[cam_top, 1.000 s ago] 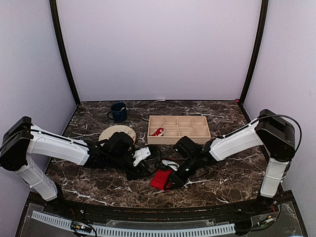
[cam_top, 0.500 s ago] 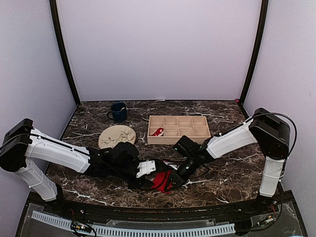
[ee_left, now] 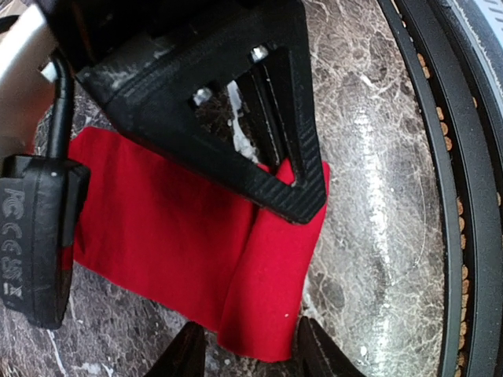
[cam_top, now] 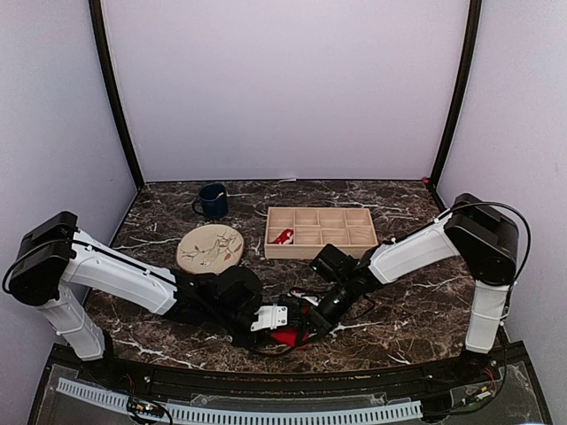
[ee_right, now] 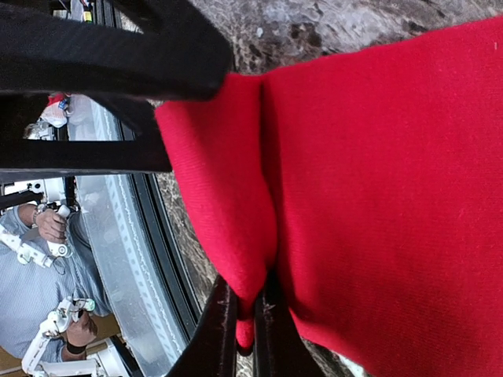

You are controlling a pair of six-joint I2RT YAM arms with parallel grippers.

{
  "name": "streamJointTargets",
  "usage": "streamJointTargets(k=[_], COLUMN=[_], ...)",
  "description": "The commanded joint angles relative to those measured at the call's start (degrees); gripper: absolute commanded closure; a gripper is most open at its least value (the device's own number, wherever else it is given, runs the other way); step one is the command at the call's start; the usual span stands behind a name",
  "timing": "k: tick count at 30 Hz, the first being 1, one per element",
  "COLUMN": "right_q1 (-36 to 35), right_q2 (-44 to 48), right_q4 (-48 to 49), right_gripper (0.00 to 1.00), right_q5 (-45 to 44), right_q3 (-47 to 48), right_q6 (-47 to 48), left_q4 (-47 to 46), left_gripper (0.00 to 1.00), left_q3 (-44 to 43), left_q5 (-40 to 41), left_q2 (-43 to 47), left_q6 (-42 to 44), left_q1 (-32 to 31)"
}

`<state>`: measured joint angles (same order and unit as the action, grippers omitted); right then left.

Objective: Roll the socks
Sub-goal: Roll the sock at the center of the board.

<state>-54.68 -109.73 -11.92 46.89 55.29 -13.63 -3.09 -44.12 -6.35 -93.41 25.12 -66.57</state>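
Socks [ee_left: 196, 236] are lying folded on the surface [cam_top: 407, 310] near its front edge. Our right fingers [ee_right: 224, 322] are pinching one fold, and our left fingers [ee_left: 185, 357] are straddling it, parted. We are seeing a small red item [cam_top: 283, 235] in the tray [cam_top: 321, 255], in its near-left compartment.

Red sock mostly covered, edges cropped.
Top view: red sock [cam_top: 285, 338] is only a sliver under the left gripper [cam_top: 285, 326] and right gripper [cam_top: 303, 326], and their fingertips can't be made out there. Left wrist view: the right gripper's black frame covers the sock's upper part, a black labelled block [ee_left: 35, 236] hides its left edge, and the left fingertips [ee_left: 189, 355] are cut by the bottom edge. Right wrist view: the sock runs off the bottom and right edges; one sock or two layers, can't tell. Red item [cam_top: 283, 235] in the wooden tray [cam_top: 321, 251] is too small to name. Person [ee_right: 47, 298] at left is blurred.
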Motion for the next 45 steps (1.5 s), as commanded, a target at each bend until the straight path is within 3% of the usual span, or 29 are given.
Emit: streamJointTargets(k=[1,8,14,21,27,31,38,45], right_q1=[0.4,0.4,0.3,0.4,0.5,0.8,1.6,2.8], right_q2=[-1.5,-2.1,-2.1,-2.3,-2.2,-2.0,0.0,2.4], right_q4=[-1.6,-2.4,-2.8,-2.9,-3.3,-2.7,-0.6,2.6], right_gripper=[0.98,0.98,0.98,0.98,0.97,0.92,0.79,0.75], right_q5=[0.2,0.7,1.2,1.7,1.5,1.1,1.3,2.1], right_q3=[0.4,0.9,1.3,1.4,1.3,0.7,-1.6,-4.8], right_q6=[0.0,0.6,0.7,0.7,1.0,0.6,-0.9,-3.0], left_q4=[0.9,1.9,3.8,5.4,8.3,9.9,11.3,13.4], left_gripper=[0.58,0.59,0.69,0.69,0.86,0.94,0.96,0.99], left_q3=[-1.7,-3.2,-3.9,-5.1,-7.5,-9.1,-9.5,-11.1], left_q5=[0.0,-1.6,-2.6,-3.7,-3.7,-4.2,-4.5,-6.6], left_q2=[-0.9,-1.8,-3.2,-4.9,-7.5,-8.8,-9.7,-11.2], left_q6=[2.4,4.0,5.3,5.4,5.0,5.2,4.8,3.5], left_q1=[-0.4,-0.7,-0.8,-0.8,-0.8,-0.8,-0.6,0.8])
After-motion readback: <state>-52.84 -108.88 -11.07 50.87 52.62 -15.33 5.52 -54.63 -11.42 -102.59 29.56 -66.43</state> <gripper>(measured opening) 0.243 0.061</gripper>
